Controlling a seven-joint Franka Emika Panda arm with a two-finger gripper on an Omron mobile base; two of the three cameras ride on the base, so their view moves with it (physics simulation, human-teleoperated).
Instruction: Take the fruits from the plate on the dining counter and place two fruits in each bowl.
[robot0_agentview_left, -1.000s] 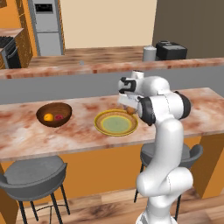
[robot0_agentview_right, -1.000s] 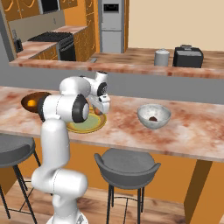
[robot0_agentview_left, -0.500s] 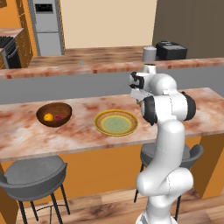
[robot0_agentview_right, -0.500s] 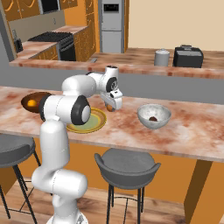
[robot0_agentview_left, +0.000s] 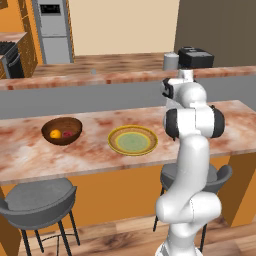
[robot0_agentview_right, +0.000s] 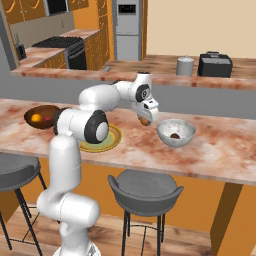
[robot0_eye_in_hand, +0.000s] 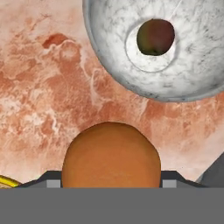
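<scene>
My gripper (robot0_agentview_right: 145, 119) is shut on the orange fruit (robot0_agentview_right: 144, 122) and holds it a little above the dining counter (robot0_agentview_right: 220, 152), just left of the grey speckled bowl (robot0_agentview_right: 187, 131). In the hand view the orange fruit (robot0_eye_in_hand: 111, 155) sits between the fingertips, with the grey bowl (robot0_eye_in_hand: 192, 74) ahead and the dark brown fruit (robot0_eye_in_hand: 155, 37) lying in it. The brown wooden bowl (robot0_agentview_left: 55, 125) holds the yellow-orange fruit (robot0_agentview_left: 55, 133) and the pinkish-red fruit (robot0_agentview_left: 69, 134). Nothing lies on the yellow-rimmed plate (robot0_agentview_left: 133, 140).
Grey stools (robot0_agentview_right: 145, 187) (robot0_agentview_left: 37, 197) stand in front of the counter. A toaster (robot0_agentview_right: 215, 65) and a grey canister (robot0_agentview_right: 184, 65) sit on the rear counter. The plate's rim (robot0_eye_in_hand: 4, 181) shows at the hand view's lower left.
The arm has swung right from over the plate toward the grey bowl, carrying the orange fruit with it. The bowls and plate have stayed put.
</scene>
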